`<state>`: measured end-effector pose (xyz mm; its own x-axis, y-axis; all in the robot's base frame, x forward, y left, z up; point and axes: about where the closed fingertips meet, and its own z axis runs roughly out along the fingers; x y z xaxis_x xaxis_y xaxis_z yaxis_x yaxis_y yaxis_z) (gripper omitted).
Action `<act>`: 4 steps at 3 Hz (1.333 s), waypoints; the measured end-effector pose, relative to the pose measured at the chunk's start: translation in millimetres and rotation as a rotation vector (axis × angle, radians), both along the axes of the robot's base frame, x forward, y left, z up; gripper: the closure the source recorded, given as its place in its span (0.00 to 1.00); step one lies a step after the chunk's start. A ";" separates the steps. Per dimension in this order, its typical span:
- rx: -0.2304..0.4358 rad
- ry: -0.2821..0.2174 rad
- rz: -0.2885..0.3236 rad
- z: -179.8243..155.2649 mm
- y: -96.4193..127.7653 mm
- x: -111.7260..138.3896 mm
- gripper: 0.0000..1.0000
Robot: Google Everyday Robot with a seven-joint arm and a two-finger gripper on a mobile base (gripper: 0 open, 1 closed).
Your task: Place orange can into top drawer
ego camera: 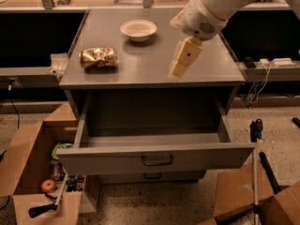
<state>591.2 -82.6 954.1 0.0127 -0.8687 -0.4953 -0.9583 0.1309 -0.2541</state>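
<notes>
The orange can (98, 58) lies on its side on the left part of the grey cabinet top (150, 64); it is shiny, orange-gold and dented. The top drawer (154, 158) is pulled out wide open below, its inside empty, with a curved wire handle (157, 160) at the front. My gripper (180, 62) hangs from the white arm above the right-centre of the cabinet top, well to the right of the can and apart from it. It holds nothing.
A white bowl (138, 30) stands at the back of the cabinet top. A shallower lower drawer front (152, 176) sits under the open one. An open cardboard box (42, 182) with clutter stands at floor left; more boxes (262, 196) and a pole at right.
</notes>
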 end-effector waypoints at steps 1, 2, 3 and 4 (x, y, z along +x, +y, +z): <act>0.123 -0.004 0.020 -10.9 52.0 62.9 0.00; 0.210 0.005 0.019 -22.2 85.8 93.6 0.00; 0.290 0.071 0.065 -62.2 167.5 130.6 0.00; 0.290 0.071 0.065 -62.3 167.6 130.6 0.00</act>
<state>721.8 84.9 891.8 0.0199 -0.6897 -0.7238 -0.9811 0.1258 -0.1469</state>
